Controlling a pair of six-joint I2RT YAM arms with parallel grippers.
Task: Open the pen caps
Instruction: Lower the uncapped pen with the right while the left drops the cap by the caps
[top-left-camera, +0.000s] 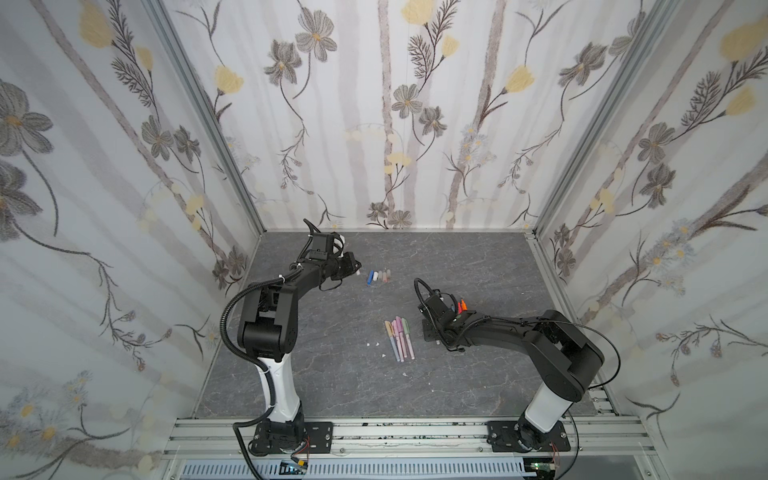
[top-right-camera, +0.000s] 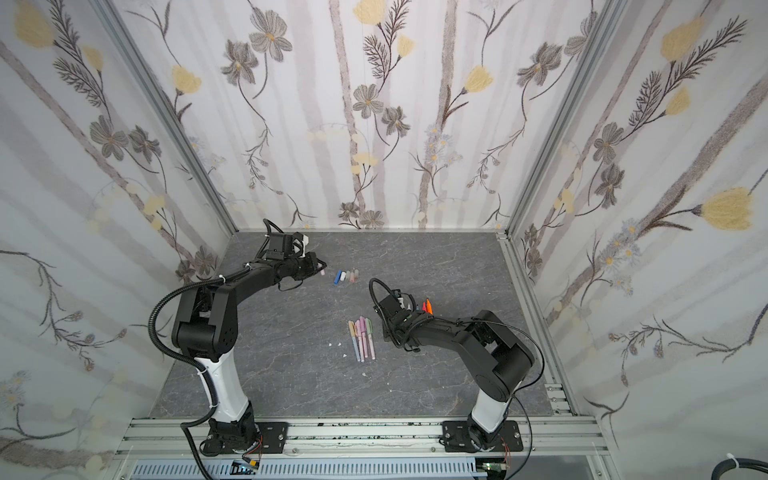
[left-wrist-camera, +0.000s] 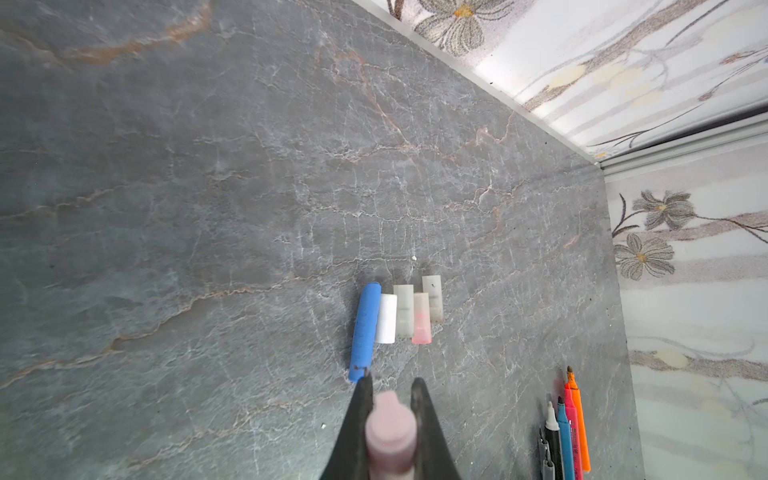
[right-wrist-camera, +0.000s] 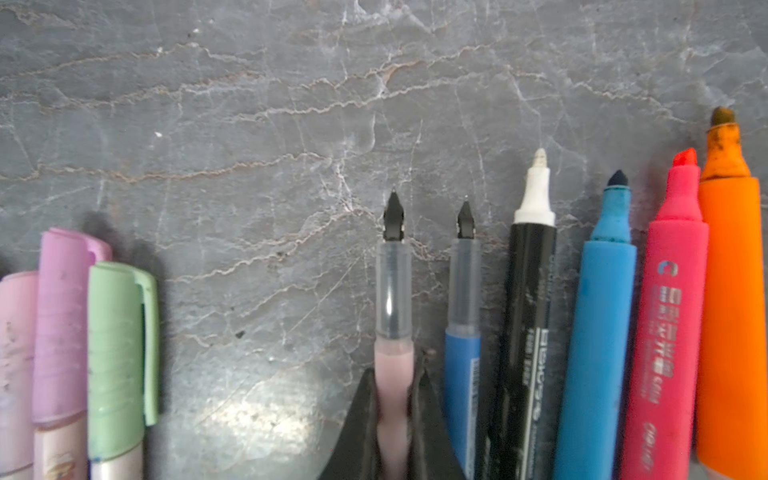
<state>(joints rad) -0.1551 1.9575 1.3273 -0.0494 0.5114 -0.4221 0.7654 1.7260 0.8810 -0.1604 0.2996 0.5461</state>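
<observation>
L end effector (left-wrist-camera: 391, 380) is clamped on a stubby pink plastic cap (left-wrist-camera: 390, 432). At its 3 o'clock in both top views, a row of five loose caps (top-left-camera: 380, 276) lies side by side on the grey marble-look desk (left-wrist-camera: 208, 208): a long blue plastic cap (left-wrist-camera: 365, 332), a short white cap (left-wrist-camera: 386, 318), a pink-tinted clear cap (left-wrist-camera: 421, 318) and two cloudy clear ones.

R end effector (right-wrist-camera: 395, 374) pinches a slim pink-barrelled pen (right-wrist-camera: 394, 291), black nib bare. Alongside it, all uncapped: a thin blue pen (right-wrist-camera: 462, 353), a black marker w/ white tip (right-wrist-camera: 528, 311), a fat blue marker (right-wrist-camera: 598, 332), a pink highlighter (right-wrist-camera: 669, 311) and an orange highlighter (right-wrist-camera: 733, 291).

At approx 9 o'clock of that group is a bunch of pastel pens (top-left-camera: 400, 338), caps on. The wrist view shows a green clip cap (right-wrist-camera: 118, 353), a purple cap (right-wrist-camera: 62, 324) and a pale pink cap (right-wrist-camera: 16, 353).
</observation>
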